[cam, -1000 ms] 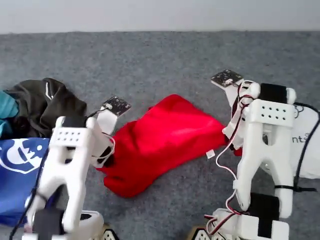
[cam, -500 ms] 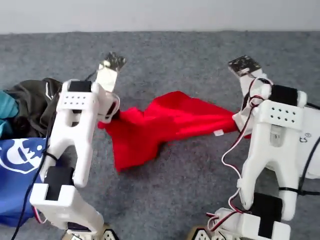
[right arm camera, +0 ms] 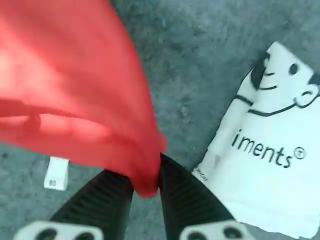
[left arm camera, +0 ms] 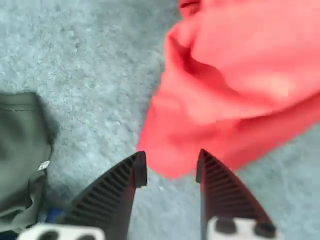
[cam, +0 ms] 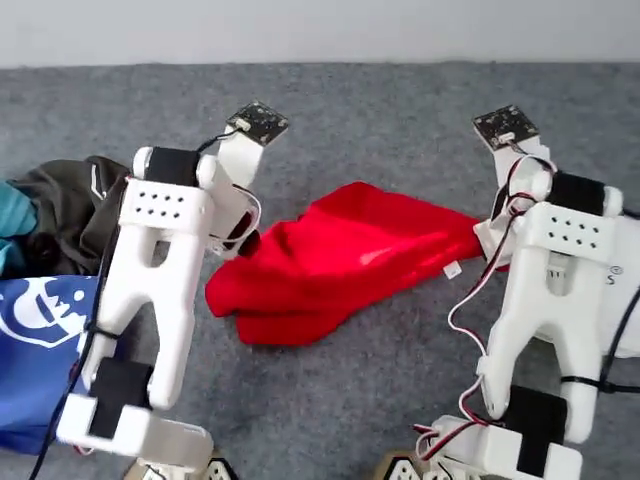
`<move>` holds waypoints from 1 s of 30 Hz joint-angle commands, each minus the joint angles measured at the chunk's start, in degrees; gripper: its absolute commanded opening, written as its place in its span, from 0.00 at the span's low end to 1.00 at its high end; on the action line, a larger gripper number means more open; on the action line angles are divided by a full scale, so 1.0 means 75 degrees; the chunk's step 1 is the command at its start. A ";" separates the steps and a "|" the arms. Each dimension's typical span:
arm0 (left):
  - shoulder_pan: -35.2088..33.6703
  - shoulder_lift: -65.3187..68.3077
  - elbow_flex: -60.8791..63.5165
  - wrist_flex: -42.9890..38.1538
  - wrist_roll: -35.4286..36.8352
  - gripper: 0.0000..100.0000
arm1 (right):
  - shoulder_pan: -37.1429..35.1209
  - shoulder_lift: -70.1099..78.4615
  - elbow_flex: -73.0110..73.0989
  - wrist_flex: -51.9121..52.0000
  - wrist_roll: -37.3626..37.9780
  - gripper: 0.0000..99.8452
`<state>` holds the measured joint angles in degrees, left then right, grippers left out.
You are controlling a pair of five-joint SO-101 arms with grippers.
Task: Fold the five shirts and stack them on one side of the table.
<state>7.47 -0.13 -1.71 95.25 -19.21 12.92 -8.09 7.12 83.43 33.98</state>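
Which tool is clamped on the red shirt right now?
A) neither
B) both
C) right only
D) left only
C: the right tool pinches a fold of the red shirt, while the left tool stands open, gripping nothing.

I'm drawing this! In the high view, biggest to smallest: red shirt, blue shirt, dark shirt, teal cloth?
Largest: crumpled red fabric shirt
Then blue white-printed shirt and dark olive shirt, alike, both partly hidden
Smallest: teal cloth
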 commanded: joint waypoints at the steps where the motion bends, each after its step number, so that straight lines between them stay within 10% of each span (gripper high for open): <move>1: 0.0574 -0.0645 -0.0287 0.0703 -0.0234 0.17 | -0.0287 -0.0346 0.0152 -0.0123 -0.0094 0.01; 13: 0.0703 0.0023 0.2807 -0.0223 -0.1090 0.18 | -0.0369 -0.0346 0.0293 -0.0123 -0.0094 0.01; 30: 0.0680 0.2075 0.3007 -0.2028 -0.1102 0.19 | -0.0416 -0.0346 0.0293 -0.0182 -0.0094 0.01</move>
<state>13.27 14.46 20.79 81.89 -27.30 10.64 -8.09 9.58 82.90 33.63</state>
